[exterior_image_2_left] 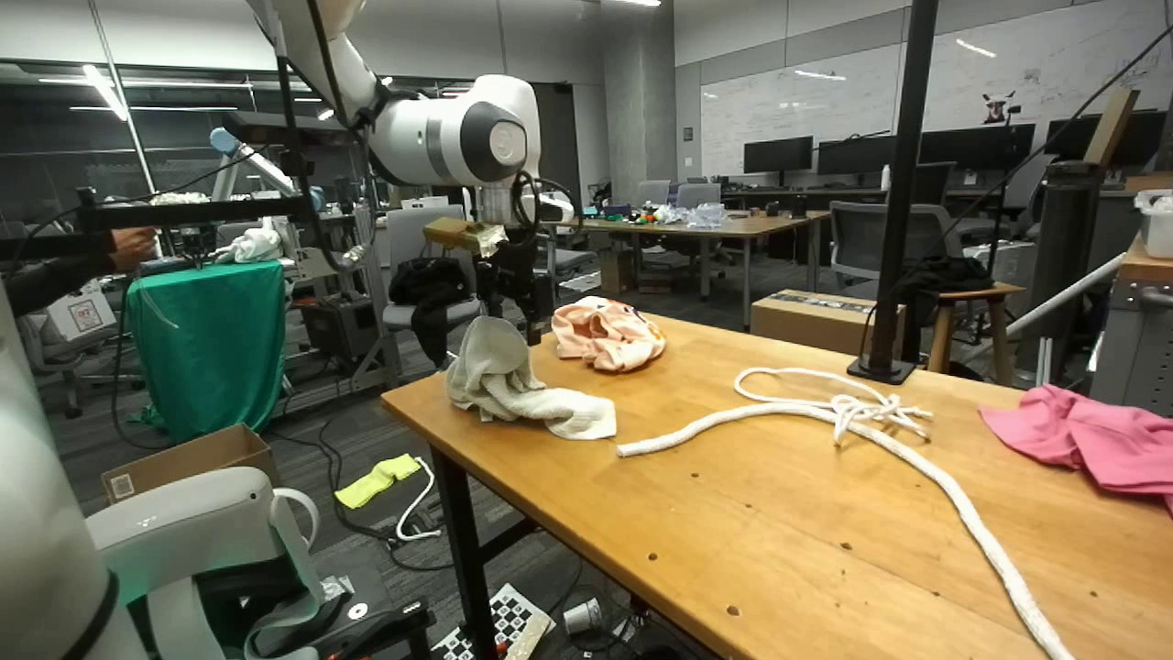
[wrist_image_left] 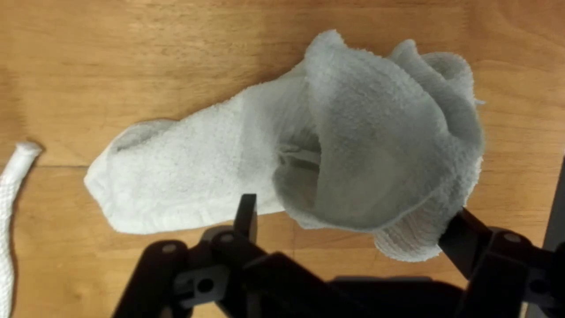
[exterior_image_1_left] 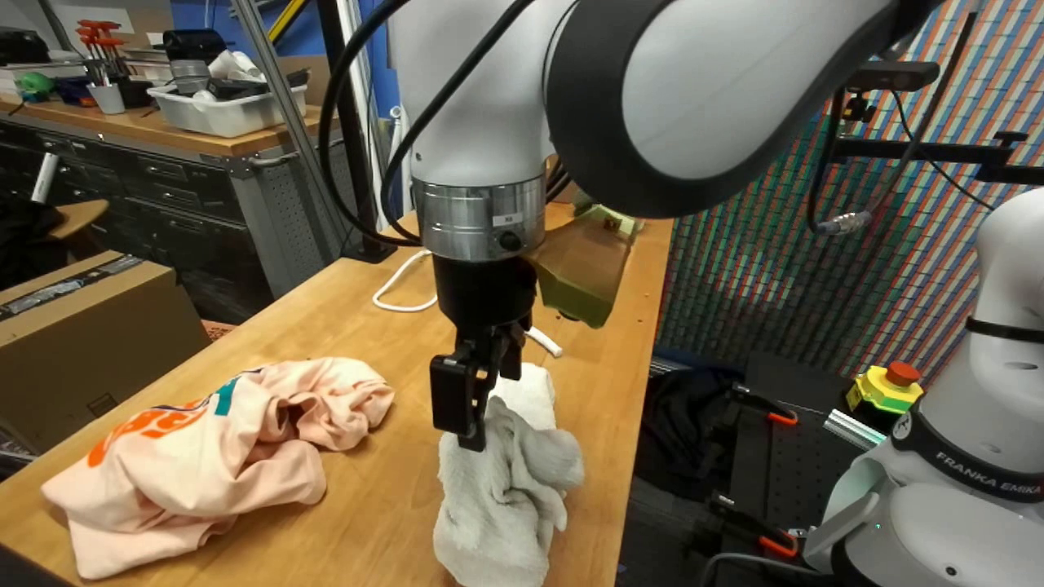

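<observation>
We've got the gripper right at the white towel, fingers spread wide, unclenched; whether a fingertip touches it, we can't tell. Towel sits crumpled on the wooden table, near a corner. Just beside the towel we see the end of a white rope. Near the towel, in both exterior views: peach printed cloth, bunched up. Well apart from the towel: pink cloth, plus cardboard box off the table.

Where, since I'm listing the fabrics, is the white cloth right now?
In an exterior view, the white cloth lies bunched on the table, right of the peach cloth. In the wrist view, it is by the open tool, right of the white rope.
</observation>
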Robot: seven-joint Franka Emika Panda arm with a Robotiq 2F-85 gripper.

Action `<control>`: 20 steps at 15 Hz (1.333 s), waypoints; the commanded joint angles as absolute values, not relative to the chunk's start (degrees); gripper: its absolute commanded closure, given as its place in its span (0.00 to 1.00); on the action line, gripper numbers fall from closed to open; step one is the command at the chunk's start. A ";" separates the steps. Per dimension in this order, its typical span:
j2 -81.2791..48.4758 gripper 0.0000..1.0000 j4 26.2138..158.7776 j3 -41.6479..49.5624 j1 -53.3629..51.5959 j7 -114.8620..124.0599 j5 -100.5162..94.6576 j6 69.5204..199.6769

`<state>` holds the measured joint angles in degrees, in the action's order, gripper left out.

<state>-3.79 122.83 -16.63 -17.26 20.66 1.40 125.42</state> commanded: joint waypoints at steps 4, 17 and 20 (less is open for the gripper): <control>-5.13 0.00 116.52 -15.27 -17.28 25.18 -9.15 125.52; -9.34 0.00 111.27 -8.64 -13.34 25.36 -16.05 130.69; -11.23 0.00 111.13 -6.85 -11.74 23.35 -14.52 131.37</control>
